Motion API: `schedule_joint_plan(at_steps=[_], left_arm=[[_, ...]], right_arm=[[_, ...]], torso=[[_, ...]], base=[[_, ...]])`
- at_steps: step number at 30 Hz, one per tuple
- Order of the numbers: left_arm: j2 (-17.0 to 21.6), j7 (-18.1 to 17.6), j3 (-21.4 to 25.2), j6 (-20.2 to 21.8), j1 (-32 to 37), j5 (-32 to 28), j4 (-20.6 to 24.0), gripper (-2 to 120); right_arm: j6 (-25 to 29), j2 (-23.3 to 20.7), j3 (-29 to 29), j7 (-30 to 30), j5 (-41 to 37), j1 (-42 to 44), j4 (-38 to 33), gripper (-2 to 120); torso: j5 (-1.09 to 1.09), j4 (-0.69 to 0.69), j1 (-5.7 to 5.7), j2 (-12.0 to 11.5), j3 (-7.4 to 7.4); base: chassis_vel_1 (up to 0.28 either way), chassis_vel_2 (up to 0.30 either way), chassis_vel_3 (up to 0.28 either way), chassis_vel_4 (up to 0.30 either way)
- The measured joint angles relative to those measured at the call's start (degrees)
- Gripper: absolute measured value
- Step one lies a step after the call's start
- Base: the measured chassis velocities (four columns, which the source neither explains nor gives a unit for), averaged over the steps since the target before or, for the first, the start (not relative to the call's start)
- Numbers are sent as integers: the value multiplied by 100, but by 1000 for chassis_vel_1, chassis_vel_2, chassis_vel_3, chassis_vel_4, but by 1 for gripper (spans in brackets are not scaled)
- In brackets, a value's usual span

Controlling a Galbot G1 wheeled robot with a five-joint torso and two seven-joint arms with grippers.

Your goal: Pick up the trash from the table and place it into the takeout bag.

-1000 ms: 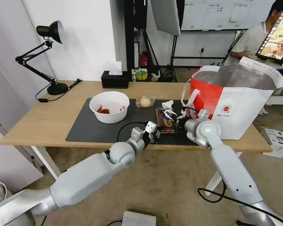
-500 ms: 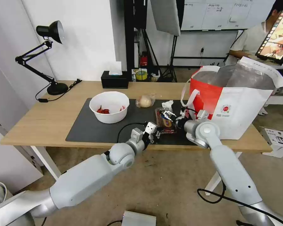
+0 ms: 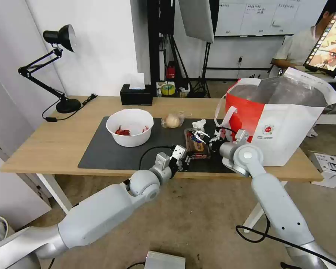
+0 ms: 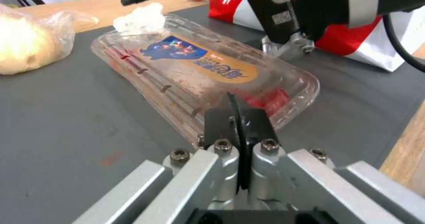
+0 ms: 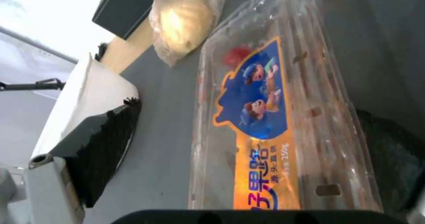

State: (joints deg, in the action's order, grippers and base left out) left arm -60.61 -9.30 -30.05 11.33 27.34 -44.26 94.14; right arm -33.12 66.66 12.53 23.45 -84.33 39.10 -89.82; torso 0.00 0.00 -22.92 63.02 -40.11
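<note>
Two grippers flank the clamshell box (image 3: pixel 197 144) on the bench's mat (image 3: pixel 112 153): the left gripper (image 3: pixel 183 158), jaws together, stays at its near end, while the right gripper (image 3: pixel 204 136), jaws apart, has barely shifted beside it, so nothing is bagged yet.

On the long light-wood table (image 3: pixel 59 145), a white round bowl (image 3: pixel 130 127) holding red scraps stands upright on the left part of the dark grey mat (image 3: pixel 108 151), and a clear bag with a beige bun (image 3: pixel 172 120) lies near the mat's far edge, with a crumpled white tissue (image 3: pixel 199 123) just to its right. A clear plastic clamshell box (image 3: pixel 197 143), closed, bearing a blue-and-orange label and red bits inside, lies flat on the mat nearer the front edge, between the bowl and the bag. The red-and-white takeout bag (image 3: pixel 283 127) stands upright and open at the table's right end, silver lining exposed, white strap handles hanging.
</note>
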Motion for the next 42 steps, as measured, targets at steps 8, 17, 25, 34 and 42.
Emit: schedule_joint_plan(at_steps=[8, 17, 25, 34, 42], left_arm=[[30, -3, -2, 0, 8, -1, 14, 0], [10, -10, -15, 0, 2, -6, 24, 0], [9, -16, -27, -1, -24, -21, 39, 0], [21, -29, -43, -4, -41, -33, 65, 0], [27, -36, -31, -9, 0, -34, 79, 0]], right_arm=[[-58, 28, -16, -64, 9, -31, 41, 100], [-171, 15, -25, -68, -2, -9, 20, 100], [-254, -30, -35, -2, -26, 18, 5, 80], [-271, -52, -38, 28, -38, 39, -20, 45], [-277, -110, -17, 27, -43, 138, -58, 16]], torso=[[0, 0, 0, 0, 0], [0, 0, 0, 0, 0], [0, 0, 0, 0, 0], [0, 1, 0, 0, 0], [0, 0, 0, 0, 0]], base=[[0, 0, 0, 0], [0, 0, 0, 0], [0, 0, 0, 0], [0, 0, 0, 0], [0, 0, 0, 0]])
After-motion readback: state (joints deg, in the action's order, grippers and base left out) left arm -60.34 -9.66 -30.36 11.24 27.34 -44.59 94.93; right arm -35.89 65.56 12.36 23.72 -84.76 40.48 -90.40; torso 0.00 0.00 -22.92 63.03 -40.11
